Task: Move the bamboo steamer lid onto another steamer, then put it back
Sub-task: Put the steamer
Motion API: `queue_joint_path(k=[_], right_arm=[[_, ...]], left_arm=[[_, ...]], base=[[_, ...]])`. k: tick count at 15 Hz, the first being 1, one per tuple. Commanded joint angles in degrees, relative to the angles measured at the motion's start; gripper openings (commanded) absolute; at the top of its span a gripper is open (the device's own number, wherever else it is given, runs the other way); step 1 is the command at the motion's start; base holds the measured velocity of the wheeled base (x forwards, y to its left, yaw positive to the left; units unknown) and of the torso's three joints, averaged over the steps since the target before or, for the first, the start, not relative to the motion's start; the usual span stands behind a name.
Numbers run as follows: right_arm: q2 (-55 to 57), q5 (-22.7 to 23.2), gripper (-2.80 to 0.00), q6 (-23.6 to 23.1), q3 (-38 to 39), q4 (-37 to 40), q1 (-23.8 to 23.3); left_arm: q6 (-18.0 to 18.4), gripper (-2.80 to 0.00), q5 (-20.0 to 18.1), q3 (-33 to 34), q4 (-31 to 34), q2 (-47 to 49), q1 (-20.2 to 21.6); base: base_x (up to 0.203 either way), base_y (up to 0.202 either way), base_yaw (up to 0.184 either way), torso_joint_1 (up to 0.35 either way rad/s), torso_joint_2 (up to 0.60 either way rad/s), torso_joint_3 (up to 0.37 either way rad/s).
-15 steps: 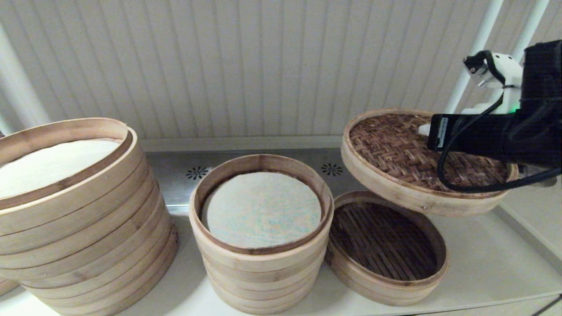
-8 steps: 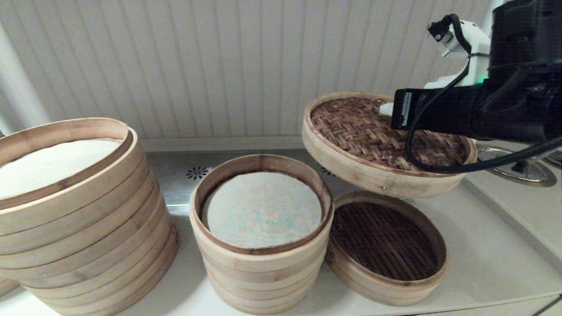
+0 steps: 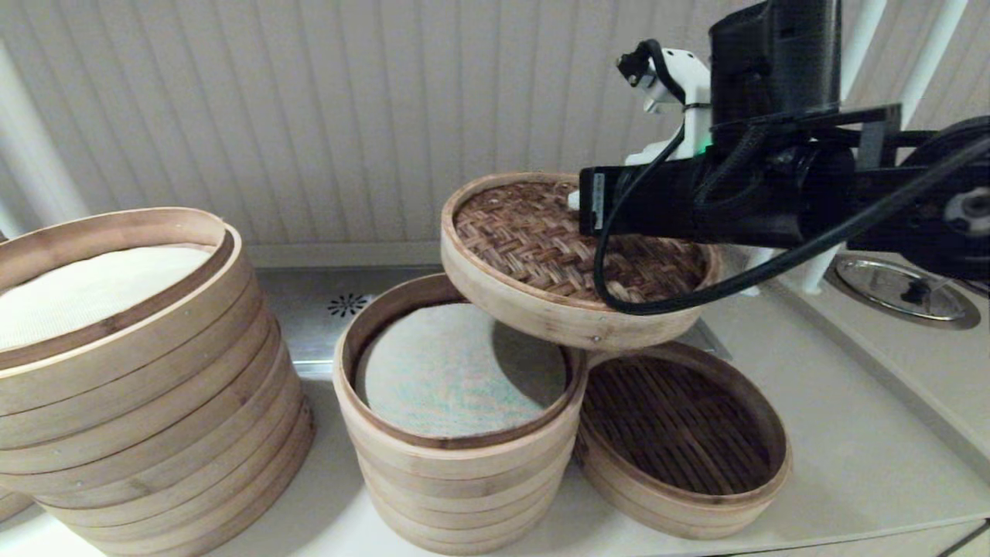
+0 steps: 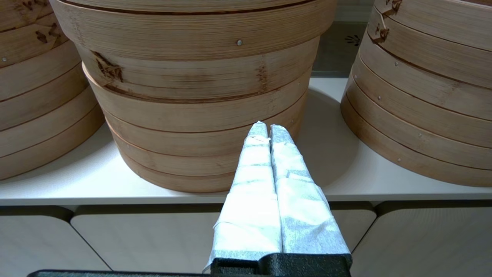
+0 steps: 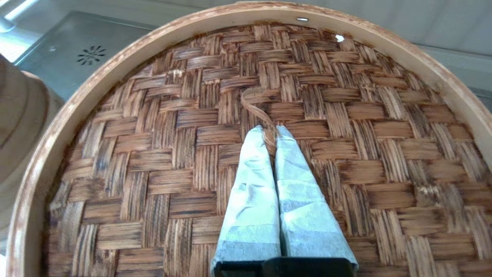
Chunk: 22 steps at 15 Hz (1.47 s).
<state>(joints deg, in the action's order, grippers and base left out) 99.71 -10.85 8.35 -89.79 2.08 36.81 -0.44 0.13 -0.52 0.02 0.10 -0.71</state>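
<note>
The bamboo steamer lid (image 3: 541, 263) hangs tilted in the air, its woven top dark brown, its rim pale. It overlaps the right edge of the medium steamer stack (image 3: 460, 456), whose off-white liner (image 3: 448, 371) is flecked teal. My right gripper (image 5: 270, 130) is shut on the small bamboo loop handle (image 5: 255, 105) at the lid's (image 5: 153, 154) centre. In the head view the right arm (image 3: 742, 193) covers the lid's right part. My left gripper (image 4: 268, 129) is shut and empty, low in front of the counter, facing a stack (image 4: 200, 96).
A low basket with a dark slatted floor (image 3: 681, 433) sits right of the medium stack, partly under the lid. A much wider stack with a plain white cloth (image 3: 131, 371) stands at the left. A metal sink drain (image 3: 905, 294) lies at the far right.
The right arm has carried the lid leftward, from above the low slatted basket to over the right edge of the medium stack. The left gripper shows no change.
</note>
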Motion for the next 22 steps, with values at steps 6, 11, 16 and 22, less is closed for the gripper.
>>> queue_joint_path(k=[6,11,16,22], right_arm=[[8.5,-0.1,-2.8,0.0,-7.2,1.3,4.3],[12.5,-0.3,-2.8,-0.3,-11.7,1.6,7.3],[12.7,-0.3,-2.8,0.0,-10.1,1.6,8.6],[12.4,-0.4,-2.8,0.2,-6.0,1.2,11.2]], left_arm=[[0.0,-2.8,0.0,0.0,0.0,0.0,0.0],[0.0,-2.8,0.0,0.0,0.0,0.0,0.0],[0.0,-2.8,0.0,0.0,0.0,0.0,0.0],[-0.1,-2.8,0.0,0.0,0.0,0.0,0.0]], base=[[0.0,0.0,0.0,0.0,0.0,0.0],[0.0,0.0,0.0,0.0,0.0,0.0],[0.0,0.0,0.0,0.0,0.0,0.0],[0.0,0.0,0.0,0.0,0.0,0.0]])
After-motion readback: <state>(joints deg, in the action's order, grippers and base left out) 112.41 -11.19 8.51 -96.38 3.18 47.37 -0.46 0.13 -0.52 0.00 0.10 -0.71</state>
